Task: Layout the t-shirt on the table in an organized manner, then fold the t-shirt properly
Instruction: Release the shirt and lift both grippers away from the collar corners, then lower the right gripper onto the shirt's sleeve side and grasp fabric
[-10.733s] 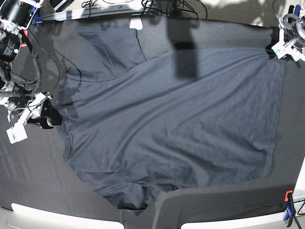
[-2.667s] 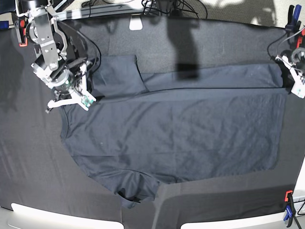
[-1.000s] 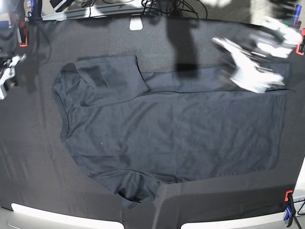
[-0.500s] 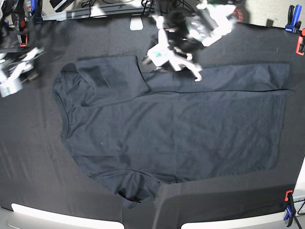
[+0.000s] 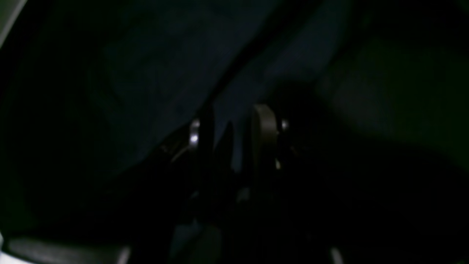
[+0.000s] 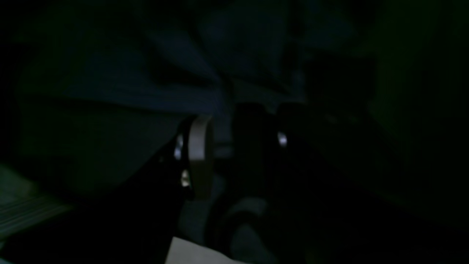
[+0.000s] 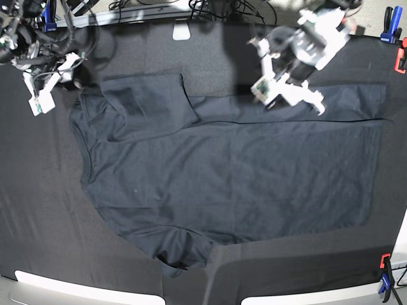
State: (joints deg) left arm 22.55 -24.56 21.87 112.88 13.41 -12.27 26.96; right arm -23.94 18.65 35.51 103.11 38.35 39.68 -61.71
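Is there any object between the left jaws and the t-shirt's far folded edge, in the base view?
Nothing visible stands between them. The left gripper hovers right above the far folded edge of the t-shirt, with only bare black table cloth beyond it. The wrist views are too dark to confirm contact.

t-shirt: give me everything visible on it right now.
The t-shirt is plain dark slate-blue, soft knit by the look, lying flat on the table, collar end toward the base view's left, hem toward its right. Its far long edge is folded over the body as a band. The far sleeve lies folded onto the chest; the near sleeve is rumpled. Light creases cross the body. The left claw hovers over the folded band; contact is unclear.
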